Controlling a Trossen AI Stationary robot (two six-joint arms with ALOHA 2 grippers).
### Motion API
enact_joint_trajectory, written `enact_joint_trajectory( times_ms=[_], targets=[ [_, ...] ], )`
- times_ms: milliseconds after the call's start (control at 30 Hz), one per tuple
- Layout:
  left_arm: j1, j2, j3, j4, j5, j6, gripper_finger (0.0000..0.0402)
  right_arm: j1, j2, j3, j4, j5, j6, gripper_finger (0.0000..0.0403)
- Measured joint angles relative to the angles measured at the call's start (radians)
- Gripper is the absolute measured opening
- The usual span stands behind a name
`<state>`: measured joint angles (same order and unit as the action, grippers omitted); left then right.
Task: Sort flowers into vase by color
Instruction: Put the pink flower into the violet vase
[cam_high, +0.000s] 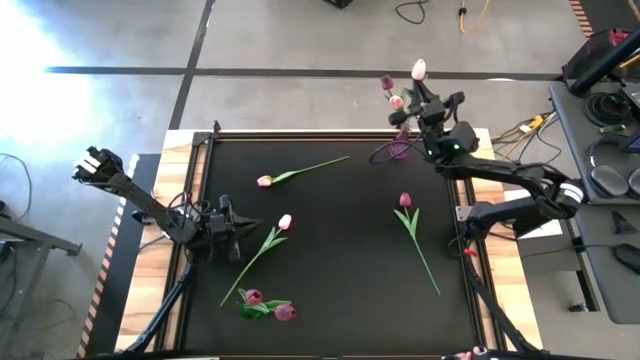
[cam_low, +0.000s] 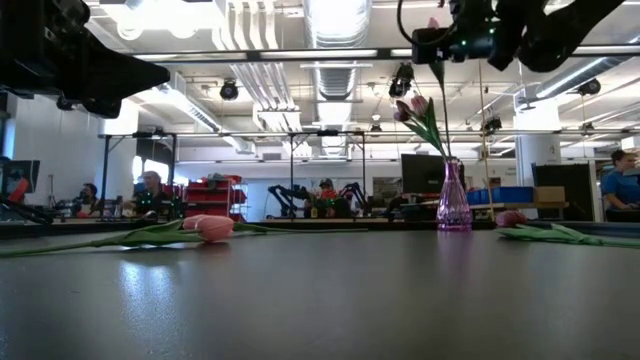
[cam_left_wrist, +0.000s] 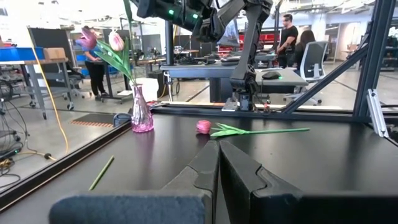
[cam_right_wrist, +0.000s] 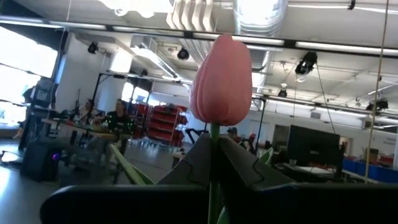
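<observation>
My right gripper (cam_high: 424, 92) is up over the table's far right corner, shut on a pale pink tulip (cam_right_wrist: 222, 81) whose head (cam_high: 419, 70) stands above the fingers. Under it a purple glass vase (cam_low: 453, 210) stands on the table, with two tulips (cam_low: 415, 105) in it, one pale and one magenta. Several more tulips lie flat on the mat: two pale ones (cam_high: 264, 181) (cam_high: 285, 222), one magenta (cam_high: 405, 200) and a magenta pair (cam_high: 268, 305). My left gripper (cam_left_wrist: 217, 163) is shut and holds nothing, at the table's left side (cam_high: 236, 224). My right gripper pinches the pale pink tulip's stem (cam_right_wrist: 214, 134) between its two fingers, just below the head. The tulip is upright and lifted clear of the table, and its stem (cam_low: 442, 110) hangs down toward the vase's mouth. Whether its lower end is inside the vase I cannot tell.
The black mat (cam_high: 340, 250) has a raised frame along its edges (cam_high: 470, 215). A bare stretch of mat lies in its middle, between the tulips. People stand and sit in the room beyond the table (cam_left_wrist: 287, 34).
</observation>
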<state>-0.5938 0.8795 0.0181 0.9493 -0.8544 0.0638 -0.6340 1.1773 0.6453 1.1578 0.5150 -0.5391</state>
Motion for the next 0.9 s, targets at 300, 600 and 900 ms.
enact_joint_trajectory(
  times_ms=[300, 600, 900],
  targets=[
    [0.000, 0.000, 0.000, 0.000, 0.000, -0.002, 0.0000, 0.000, 0.053, 0.000, -0.068, 0.069, 0.000, 0.0013],
    [0.000, 0.000, 0.000, 0.000, 0.000, -0.002, 0.0000, 0.001, 0.045, 0.000, -0.210, 0.262, 0.015, 0.0013],
    [0.000, 0.000, 0.000, 0.000, 0.000, -0.002, 0.0000, 0.001, 0.022, 0.021, -0.438, 0.278, 0.103, 0.0066]
  ],
)
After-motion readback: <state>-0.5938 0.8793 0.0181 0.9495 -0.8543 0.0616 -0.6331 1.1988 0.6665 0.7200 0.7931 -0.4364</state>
